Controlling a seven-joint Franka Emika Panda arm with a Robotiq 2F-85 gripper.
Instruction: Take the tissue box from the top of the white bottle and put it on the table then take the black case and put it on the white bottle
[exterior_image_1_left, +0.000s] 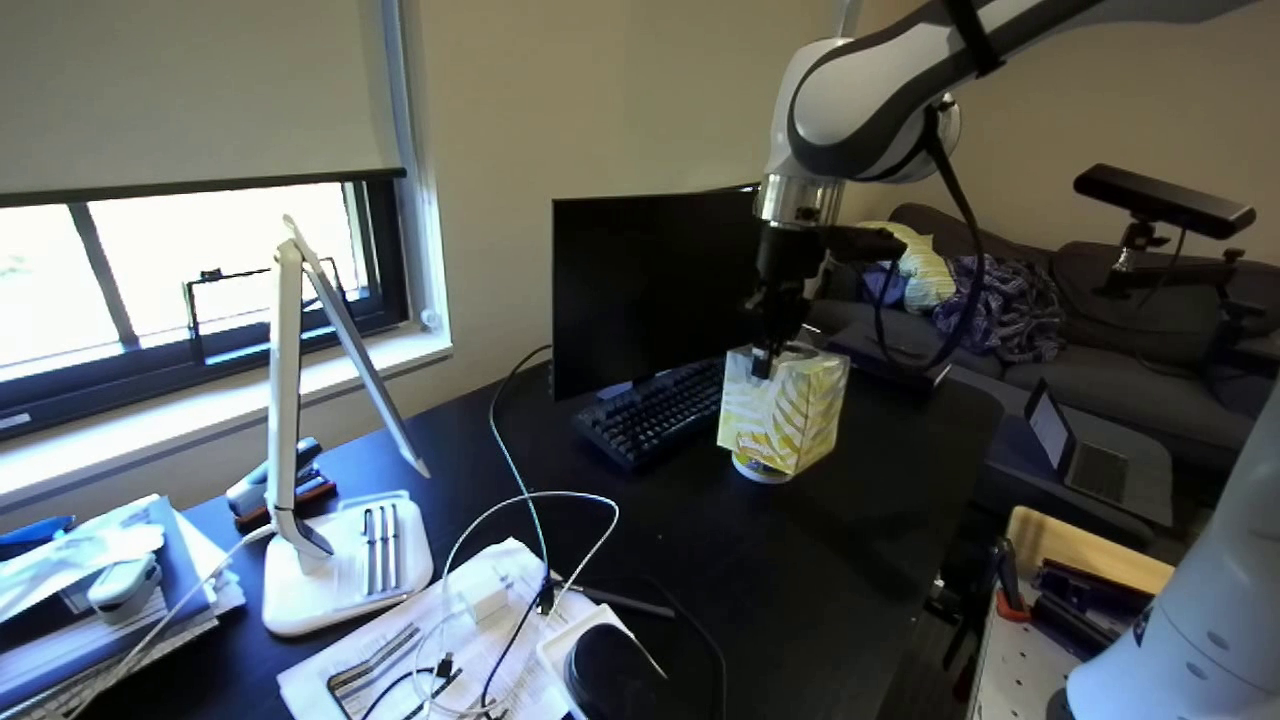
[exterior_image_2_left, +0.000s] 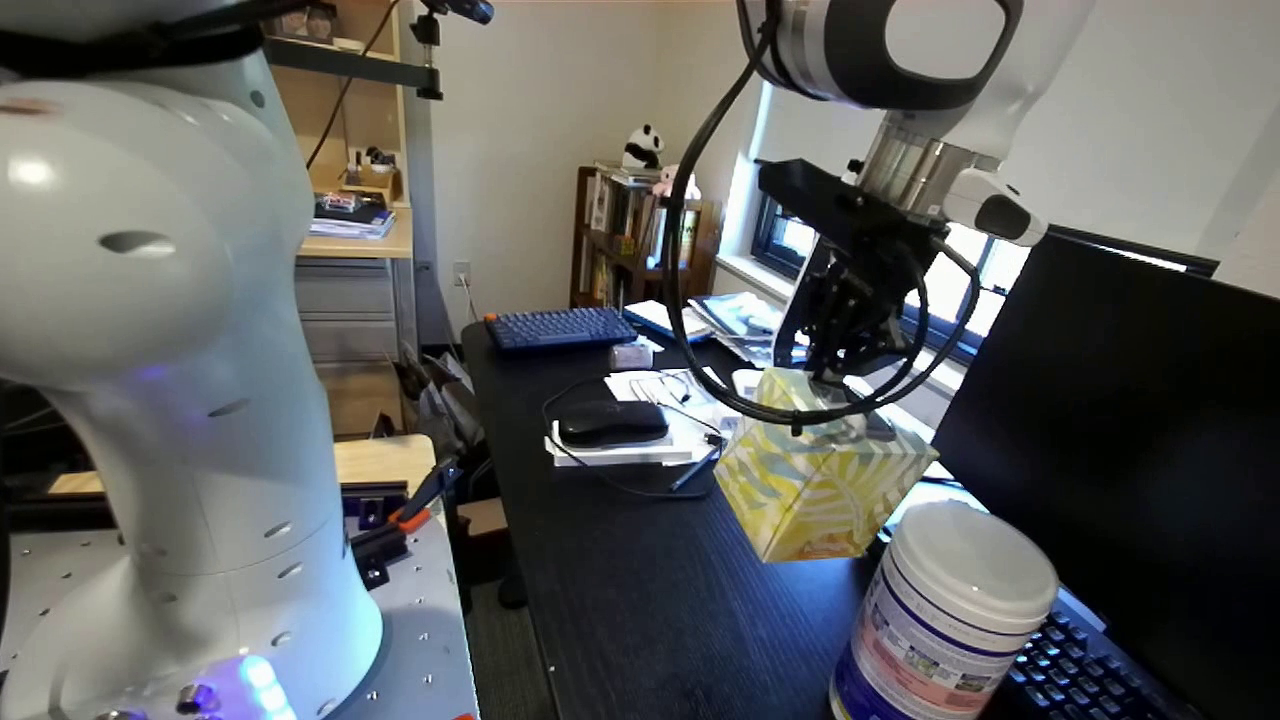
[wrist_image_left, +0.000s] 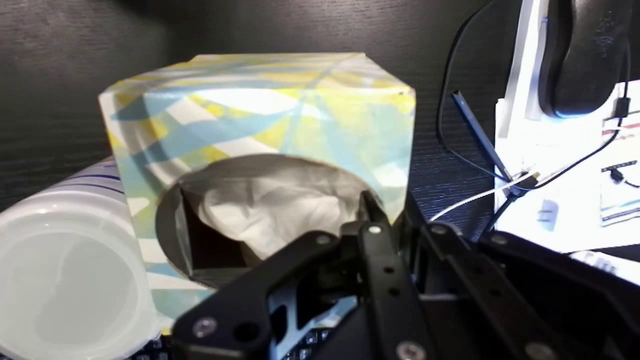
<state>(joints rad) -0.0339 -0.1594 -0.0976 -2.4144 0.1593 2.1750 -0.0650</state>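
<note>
Apparently the first step is in hand, the fingers (wrist_image_left: 374, 207) pinching the tilted box (exterior_image_2_left: 825, 475) above the table (exterior_image_2_left: 650, 580), left of and beyond the bottle (exterior_image_2_left: 942, 615) in an exterior view, so next it likely wants levelling and lowering.

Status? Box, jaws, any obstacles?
Jaws shut on a wall of the tissue box. Box airborne, tilted, off the white bottle. Bottle close alongside, contact unclear.

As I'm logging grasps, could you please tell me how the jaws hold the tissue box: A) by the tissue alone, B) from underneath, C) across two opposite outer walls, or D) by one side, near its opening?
D: the wrist view shows one jaw inside the tissue box, the other just outside its wall.
</note>
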